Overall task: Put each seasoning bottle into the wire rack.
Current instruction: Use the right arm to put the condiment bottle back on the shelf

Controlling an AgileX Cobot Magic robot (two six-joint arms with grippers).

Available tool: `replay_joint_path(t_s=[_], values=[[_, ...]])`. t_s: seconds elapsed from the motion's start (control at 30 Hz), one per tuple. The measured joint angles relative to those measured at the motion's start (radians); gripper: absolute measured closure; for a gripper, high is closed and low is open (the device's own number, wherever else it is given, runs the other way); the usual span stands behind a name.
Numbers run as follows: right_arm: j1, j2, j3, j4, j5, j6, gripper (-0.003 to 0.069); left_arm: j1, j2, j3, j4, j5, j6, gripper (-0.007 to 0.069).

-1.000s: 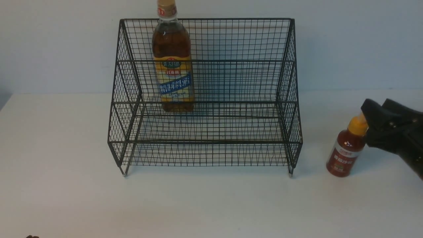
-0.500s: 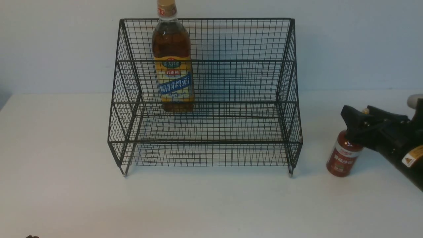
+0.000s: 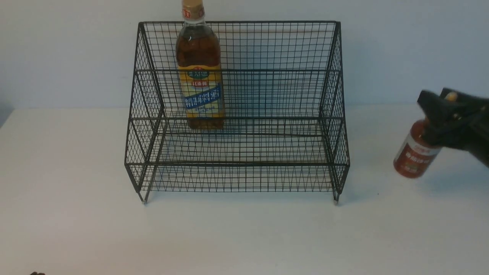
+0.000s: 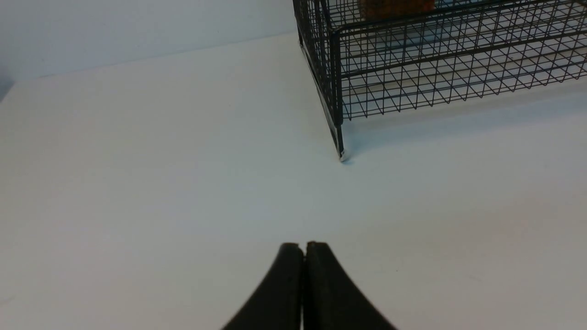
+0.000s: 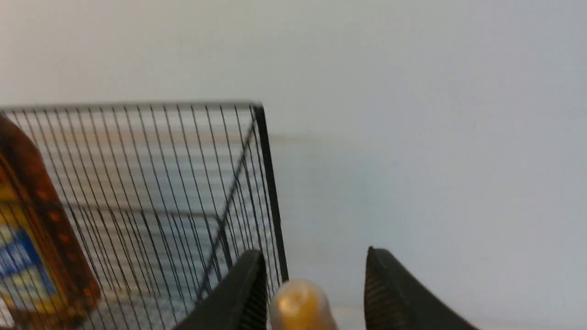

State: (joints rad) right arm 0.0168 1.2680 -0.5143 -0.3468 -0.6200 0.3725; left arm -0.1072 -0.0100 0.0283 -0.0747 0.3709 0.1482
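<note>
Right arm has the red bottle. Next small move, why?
Probably carry it left toward the wire rack: the right end effector holds the red sauce bottle tilted, off the table, right of the rack; the tall bottle is already inside.

We found the light soft and even, fairly bright on the white counter (image 3: 244, 236). The wire rack (image 3: 237, 70) threw a faint shadow onto the counter beneath it. The right tool (image 3: 439, 103) and red sauce bottle (image 3: 414, 156) were motion-blurred; the right wrist view looked smeared throughout.

The left claw (image 4: 302, 250) is seen pressed shut; the right claw (image 3: 437, 100) is clamped on the neck of the red sauce bottle (image 3: 416, 152).
</note>
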Motion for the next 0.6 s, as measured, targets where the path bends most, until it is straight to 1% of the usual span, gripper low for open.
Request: replay_joint_path(t_s=[0.07,0.17,0.23,0.33,0.4,0.43,0.6], values=[[0.000,-0.067,0.000,-0.031,0.008,0.046,0.0396,0.000,0.000,0.000,0.000,0.000,0.000,0.0636],[0.004,-0.132,-0.019,-0.128,0.025,0.146,0.0396,0.000,0.000,0.000,0.000,0.000,0.000,0.0636],[0.043,-0.152,-0.080,-0.318,0.053,0.309,0.0396,0.000,0.000,0.000,0.000,0.000,0.000,0.0636],[0.119,-0.136,-0.168,-0.514,0.084,0.476,0.0397,0.000,0.000,0.000,0.000,0.000,0.000,0.0636],[0.171,-0.108,-0.230,-0.574,0.111,0.559,0.0397,0.000,0.000,0.000,0.000,0.000,0.000,0.0636],[0.195,-0.095,-0.250,-0.588,0.125,0.574,0.0397,0.000,0.000,0.000,0.000,0.000,0.000,0.0636],[0.274,-0.015,-0.326,-0.600,0.149,0.586,0.0397,0.000,0.000,0.000,0.000,0.000,0.000,0.0636]])
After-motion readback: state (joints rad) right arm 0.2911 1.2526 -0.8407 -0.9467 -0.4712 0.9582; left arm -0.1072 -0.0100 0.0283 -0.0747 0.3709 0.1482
